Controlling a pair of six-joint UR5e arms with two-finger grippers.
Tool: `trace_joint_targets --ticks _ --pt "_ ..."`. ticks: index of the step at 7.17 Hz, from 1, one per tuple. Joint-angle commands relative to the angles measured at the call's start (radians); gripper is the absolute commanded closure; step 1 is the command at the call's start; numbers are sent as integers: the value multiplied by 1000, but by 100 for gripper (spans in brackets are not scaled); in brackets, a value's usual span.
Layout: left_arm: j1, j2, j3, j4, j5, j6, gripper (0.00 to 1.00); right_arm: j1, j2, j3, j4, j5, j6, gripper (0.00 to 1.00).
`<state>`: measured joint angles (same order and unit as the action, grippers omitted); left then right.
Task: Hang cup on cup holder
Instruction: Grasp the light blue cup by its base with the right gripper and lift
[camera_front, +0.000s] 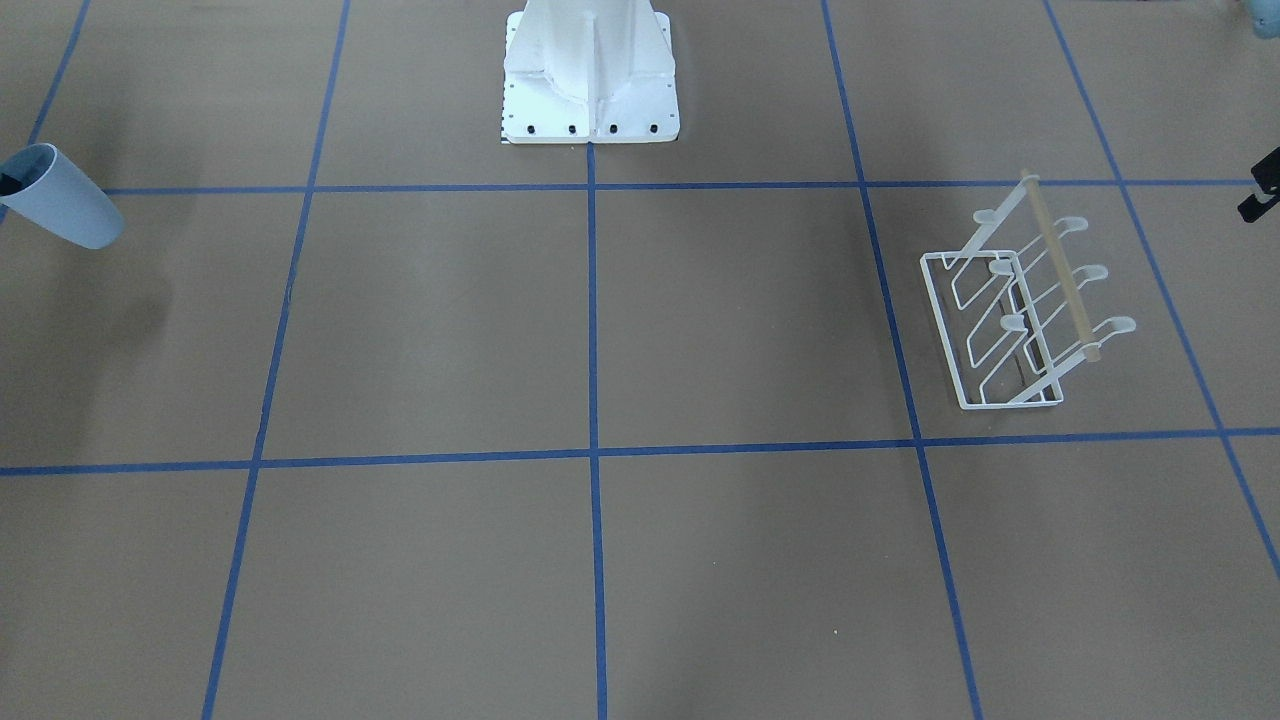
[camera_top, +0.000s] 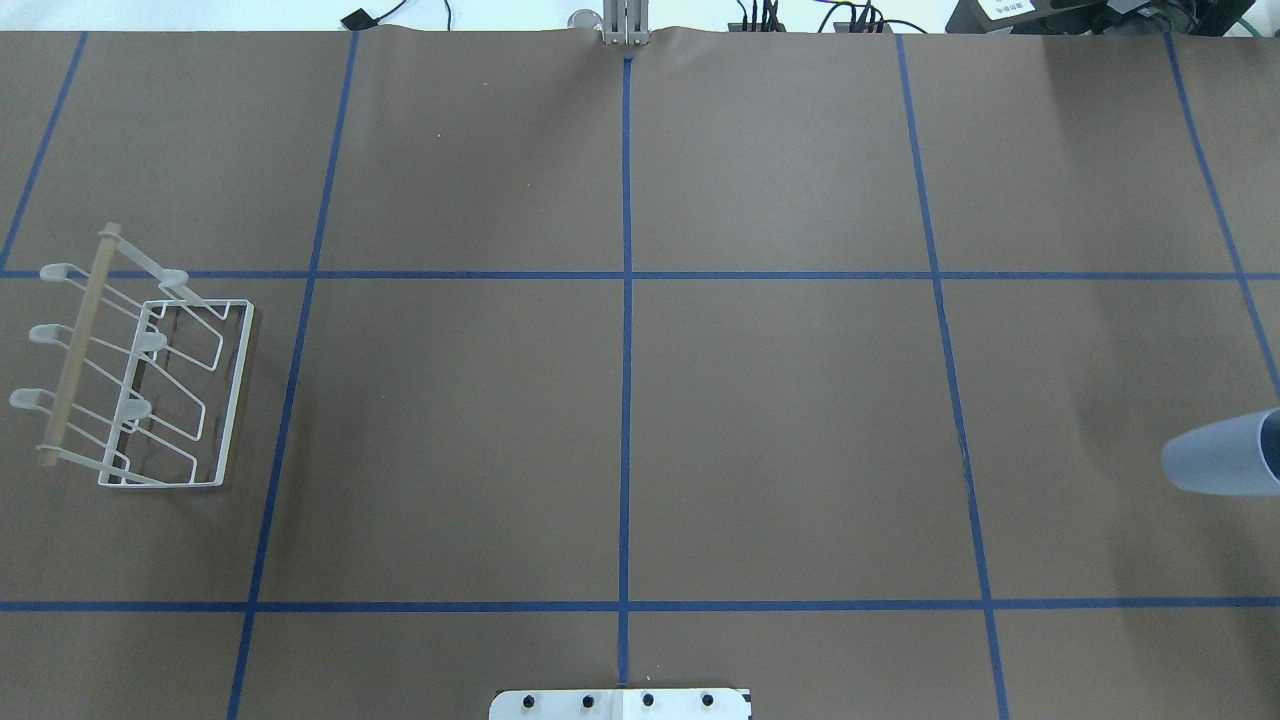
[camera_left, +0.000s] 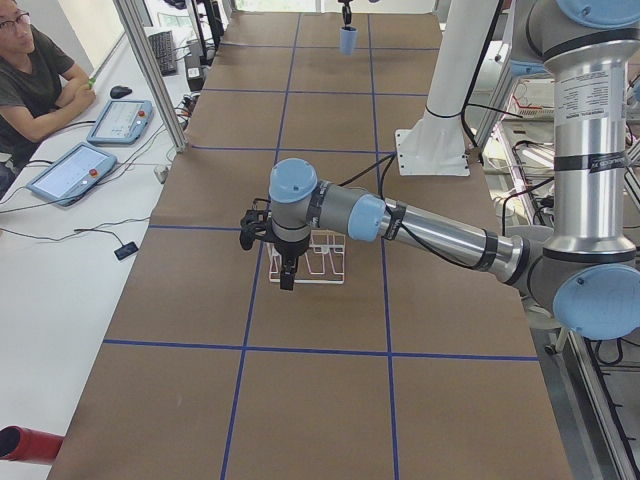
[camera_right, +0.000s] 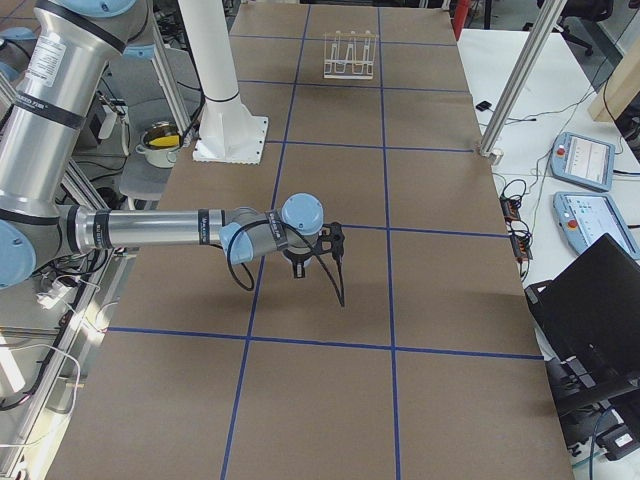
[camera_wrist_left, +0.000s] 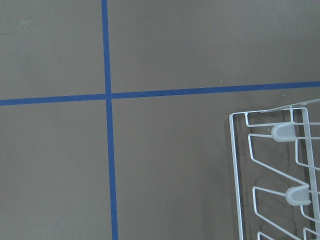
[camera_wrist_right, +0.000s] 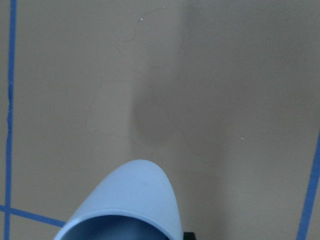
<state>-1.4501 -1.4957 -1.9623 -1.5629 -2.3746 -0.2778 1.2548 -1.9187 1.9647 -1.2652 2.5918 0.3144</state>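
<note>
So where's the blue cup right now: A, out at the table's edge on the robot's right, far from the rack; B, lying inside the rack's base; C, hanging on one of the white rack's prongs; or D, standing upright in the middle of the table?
A: the cup shows tipped sideways at the overhead view's right edge, while the cup holder stands at the far left with every prong bare.

Light blue cup (camera_front: 62, 197) tilts well apart from white cup holder (camera_front: 1066, 275).

Overhead opposite front, sharing cup holder (camera_top: 77, 345), wrists seemingly close
</note>
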Motion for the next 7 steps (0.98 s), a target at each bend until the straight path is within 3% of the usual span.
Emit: trace_joint_targets --ticks 1,4,7 --pt "7 -96 -1 -20 -98 -151 2 8 158 0 1 83 149 100" --pt "120 -285 0 -28 -153 -427 2 3 474 -30 0 171 671 100" --pt "276 -493 17 -32 -152 -735 2 -75 667 -40 -3 175 912 100"
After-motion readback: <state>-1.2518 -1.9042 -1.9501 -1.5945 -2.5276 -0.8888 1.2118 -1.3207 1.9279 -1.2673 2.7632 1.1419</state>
